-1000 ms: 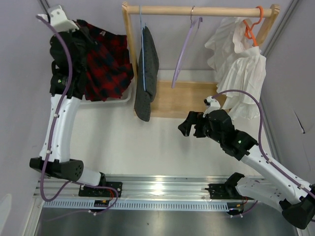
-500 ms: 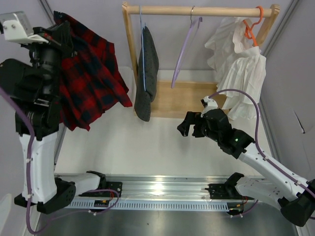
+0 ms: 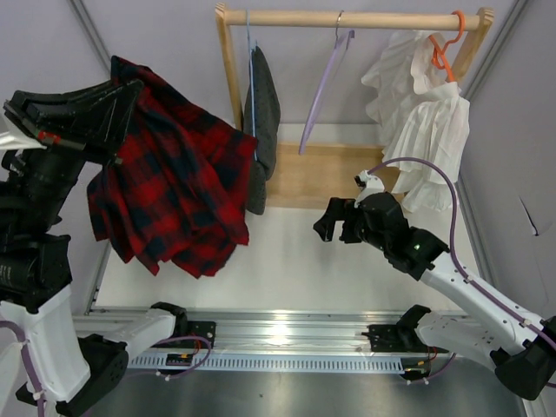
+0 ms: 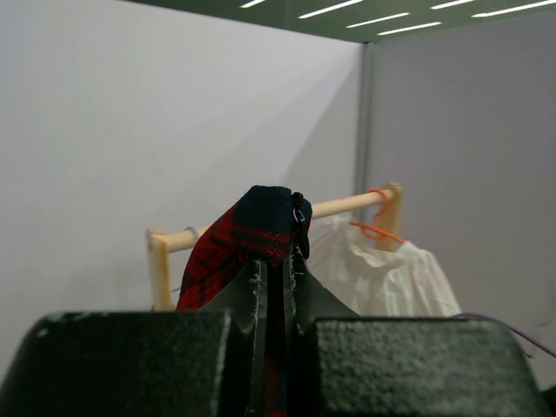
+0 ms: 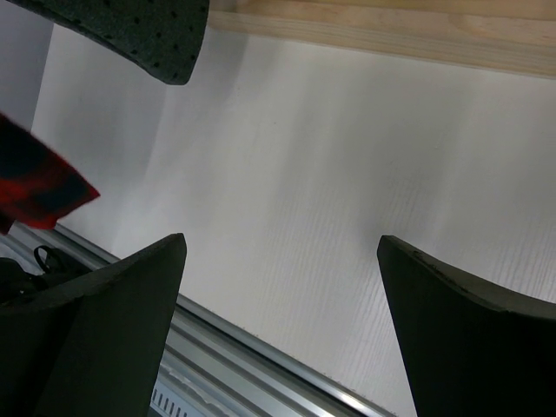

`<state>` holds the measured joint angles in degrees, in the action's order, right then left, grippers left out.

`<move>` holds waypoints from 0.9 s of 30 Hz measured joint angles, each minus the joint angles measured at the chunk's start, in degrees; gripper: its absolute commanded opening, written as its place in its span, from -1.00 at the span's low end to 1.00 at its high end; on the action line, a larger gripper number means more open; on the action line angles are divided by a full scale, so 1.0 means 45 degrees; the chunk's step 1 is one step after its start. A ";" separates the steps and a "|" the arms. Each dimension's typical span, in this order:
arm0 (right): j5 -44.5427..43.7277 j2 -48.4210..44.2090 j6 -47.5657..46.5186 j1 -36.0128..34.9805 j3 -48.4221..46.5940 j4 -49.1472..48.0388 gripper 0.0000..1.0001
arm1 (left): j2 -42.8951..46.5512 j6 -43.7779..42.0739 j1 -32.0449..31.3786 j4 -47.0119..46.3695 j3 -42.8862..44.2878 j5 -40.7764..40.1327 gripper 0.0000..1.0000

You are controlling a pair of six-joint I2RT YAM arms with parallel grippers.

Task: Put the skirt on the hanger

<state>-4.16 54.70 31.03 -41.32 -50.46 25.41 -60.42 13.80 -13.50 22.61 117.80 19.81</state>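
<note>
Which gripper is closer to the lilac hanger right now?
Right. The right gripper hovers open just in front of the hanger, low over the table; the left gripper, shut on the skirt, is raised far off to its left.

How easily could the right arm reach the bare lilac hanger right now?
Probably yes. The right gripper is open and empty, and the hanger hangs bare on the rail beyond it, nothing between; the skirt hangs well aside.

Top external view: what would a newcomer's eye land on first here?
The red plaid skirt, hanging in the air at left, pinched in the raised left tool. Next, the empty lilac hanger on the wooden rail, between the grey garment and the white garment. The right tool hovers open.
</note>
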 measured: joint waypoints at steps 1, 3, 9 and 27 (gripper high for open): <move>-0.0024 0.0000 -0.0005 0.0000 0.0000 0.0039 0.99 | 0.0058 0.0277 0.0000 -0.0107 0.0015 0.0466 -1.00; -0.0117 0.0000 -0.0010 0.0019 -0.0024 0.0165 0.99 | 0.0262 0.0763 0.0000 -0.0476 -0.0272 0.1282 -1.00; -0.0568 -0.0199 0.0005 0.0141 -0.0583 0.0913 0.99 | 0.1472 0.2739 -0.0005 -0.2555 -0.3429 0.2953 -1.00; -0.0976 -0.1438 0.0554 0.1025 -0.2307 0.3011 0.99 | -0.2307 0.2200 -0.5338 -0.3381 -0.4969 -0.0962 -1.00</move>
<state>-8.56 48.23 33.52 -36.71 -60.84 38.96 -70.81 23.70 -37.52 7.40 95.44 15.49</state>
